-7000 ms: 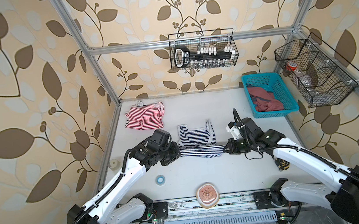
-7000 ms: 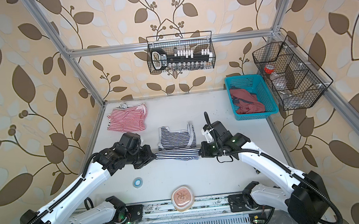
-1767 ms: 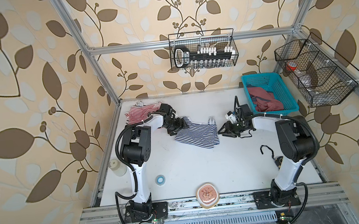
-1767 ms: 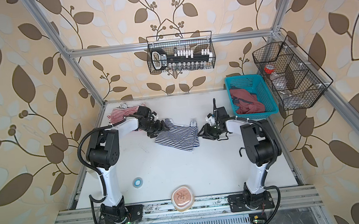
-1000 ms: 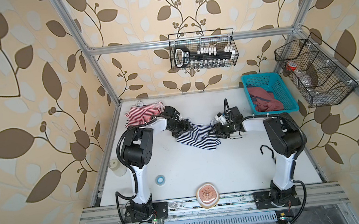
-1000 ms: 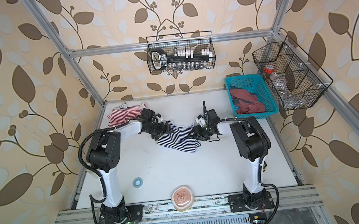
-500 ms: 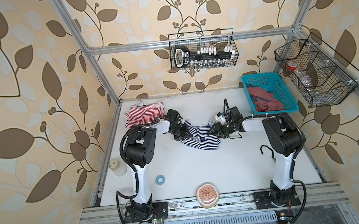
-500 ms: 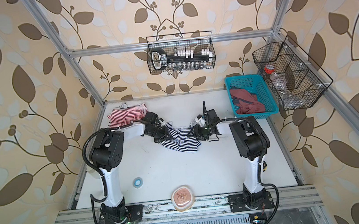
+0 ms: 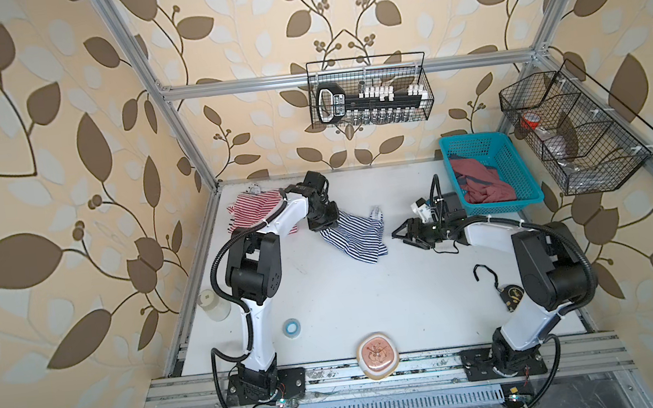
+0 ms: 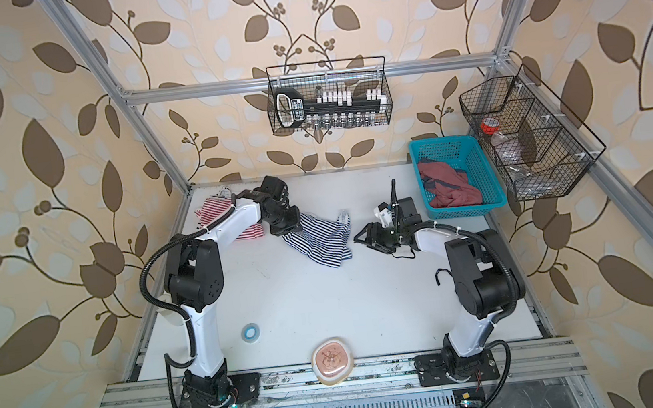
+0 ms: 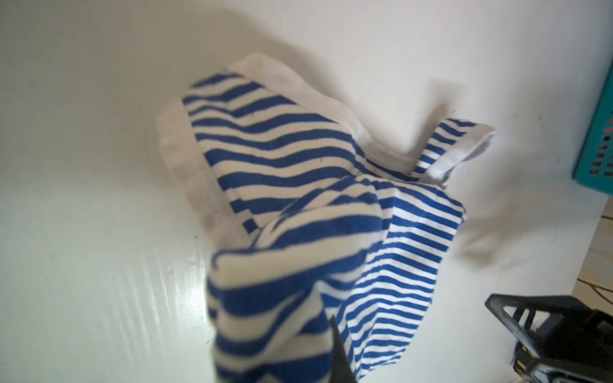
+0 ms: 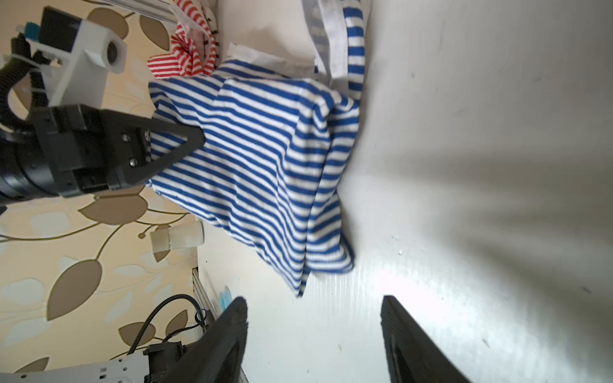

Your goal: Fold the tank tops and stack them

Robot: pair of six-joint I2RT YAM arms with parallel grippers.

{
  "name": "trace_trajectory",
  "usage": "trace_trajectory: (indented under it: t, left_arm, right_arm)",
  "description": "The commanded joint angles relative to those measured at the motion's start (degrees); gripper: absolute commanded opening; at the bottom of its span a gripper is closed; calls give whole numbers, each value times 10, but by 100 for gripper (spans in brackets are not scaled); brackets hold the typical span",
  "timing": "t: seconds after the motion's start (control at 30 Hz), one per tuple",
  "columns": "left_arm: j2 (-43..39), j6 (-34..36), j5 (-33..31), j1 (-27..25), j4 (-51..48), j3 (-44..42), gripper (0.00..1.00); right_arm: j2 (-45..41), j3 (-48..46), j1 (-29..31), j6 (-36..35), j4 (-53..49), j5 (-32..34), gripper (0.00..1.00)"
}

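Toward the back of the white tabletop point(image 9: 370, 304), left of centre: the left pincer point(image 9: 325, 225) is closed tight on the left edge of the navy-and-white tank top point(image 9: 358, 238). The right wrist view confirms this. The dark fingers point(image 12: 194, 141) are pinched together with striped cloth between them. The gripped edge is raised. The rest of the top slopes down and lies rumpled on the tabletop, with one white-trimmed strap sticking out on the far side. In the left wrist view the cloth is bunched close to the lens and blurred there.

Red-and-white tank top point(image 9: 252, 213): crumpled in the back left corner, partly hidden by the left arm, just beside the navy one. Cannot tell whether the two touch.

Right pincer point(image 9: 398, 233): jaws apart, nothing between them. It sits low over the tabletop just right of the navy top, pointing at it but not touching. The right wrist view shows bare white surface between the fingertips.

Teal basket point(image 9: 505, 205) holding reddish cloth sits at the back right.
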Motion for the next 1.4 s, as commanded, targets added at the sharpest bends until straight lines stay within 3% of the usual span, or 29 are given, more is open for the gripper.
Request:
trace_trajectory:
  t: [0.0, 0.33, 0.63, 0.8, 1.13, 1.37]
  left_arm:
    - [27, 45, -48, 19, -72, 68, 0]
    - [89, 126, -80, 81, -112, 234, 0]
    - [97, 224, -96, 90, -99, 313, 0]
    - [68, 250, -121, 112, -93, 306, 0]
    - [-26, 270, -50, 208, -58, 217, 0]
    - [-62, 287, -24, 238, -33, 141, 0]
  right_arm:
    - [-29, -20, -3, -10, -22, 10, 64]
    - [-42, -55, -13, -13, -17, 12, 63]
    - [-38, -65, -13, -12, -11, 11, 62]
    - [-34, -62, -13, -13, -12, 11, 62]
    - [-16, -62, -13, -9, -4, 7, 62]
    - [-9, -59, -9, -8, -3, 6, 62]
